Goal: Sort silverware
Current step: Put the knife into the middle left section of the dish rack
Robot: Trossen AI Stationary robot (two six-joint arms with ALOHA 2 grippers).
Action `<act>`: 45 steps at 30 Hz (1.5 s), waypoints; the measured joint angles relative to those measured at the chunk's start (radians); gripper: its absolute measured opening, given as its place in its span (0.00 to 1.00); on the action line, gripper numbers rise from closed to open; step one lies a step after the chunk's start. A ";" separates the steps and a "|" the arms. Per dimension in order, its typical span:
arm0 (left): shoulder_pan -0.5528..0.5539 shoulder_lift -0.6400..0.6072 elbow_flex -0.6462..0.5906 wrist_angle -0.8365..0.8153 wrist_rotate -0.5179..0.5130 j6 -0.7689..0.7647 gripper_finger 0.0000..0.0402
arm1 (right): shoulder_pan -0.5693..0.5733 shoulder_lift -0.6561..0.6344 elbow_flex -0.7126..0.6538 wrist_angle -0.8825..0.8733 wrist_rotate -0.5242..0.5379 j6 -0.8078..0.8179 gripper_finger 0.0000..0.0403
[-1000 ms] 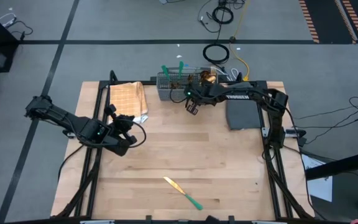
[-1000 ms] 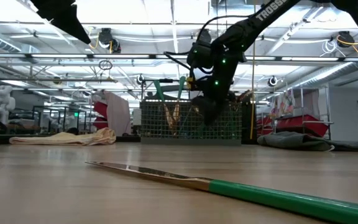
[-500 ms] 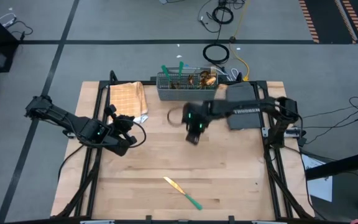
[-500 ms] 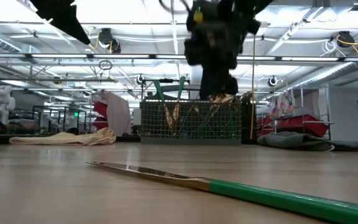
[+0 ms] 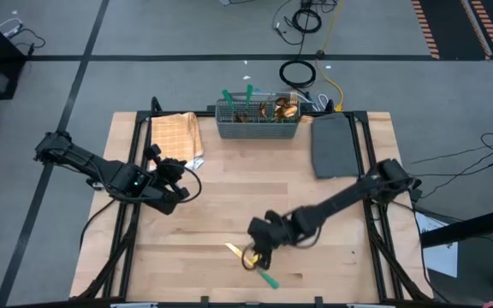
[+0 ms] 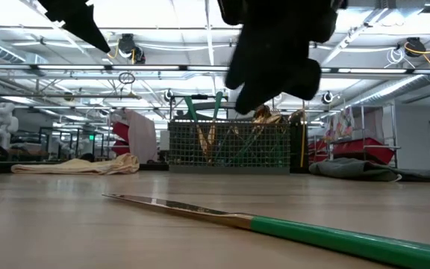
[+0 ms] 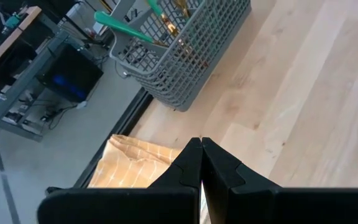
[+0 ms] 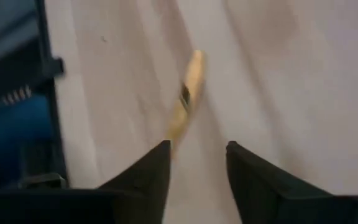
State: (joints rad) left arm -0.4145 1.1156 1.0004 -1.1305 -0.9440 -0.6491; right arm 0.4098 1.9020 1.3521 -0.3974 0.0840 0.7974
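One piece of silverware, a knife [image 5: 251, 265] with a gold blade [image 6: 174, 206] and a green handle [image 6: 342, 237], lies flat on the wood table near its front edge. My right gripper [image 5: 253, 252] hovers open just above the blade [image 8: 188, 93], which shows ahead between its two fingers; it touches nothing. More silverware [image 5: 248, 101] stands upright in the grey basket [image 5: 258, 127] at the far edge. My left gripper [image 5: 176, 184] waits shut over the table's left side, holding nothing.
A tan checked cloth [image 5: 176, 137] lies at the far left, next to the basket [image 7: 191, 56]. A dark grey mat [image 5: 332, 145] lies at the far right. Bare wood stretches across the table's middle and near right.
My right gripper has swung from the basket at the far edge across the table toward the near edge and now hovers over the knife's blade. The knife has stayed where it was.
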 joint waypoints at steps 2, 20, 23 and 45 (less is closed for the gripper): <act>0.000 0.000 0.000 0.003 0.001 0.000 0.02 | 0.033 0.030 0.000 0.065 0.034 0.076 0.40; 0.000 0.000 0.000 0.008 0.079 0.000 0.02 | 0.140 0.336 0.233 -0.098 0.063 0.207 0.44; 0.000 0.000 0.000 0.009 0.079 0.000 0.02 | 0.145 0.379 0.305 -0.263 0.060 0.209 0.44; 0.000 0.000 0.000 0.024 0.043 0.010 0.02 | 0.082 0.413 0.359 -0.486 -0.018 0.090 0.18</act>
State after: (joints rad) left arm -0.4145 1.1156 1.0004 -1.1065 -0.9009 -0.6392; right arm 0.4915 2.3146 1.7111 -0.8837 0.0664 0.8874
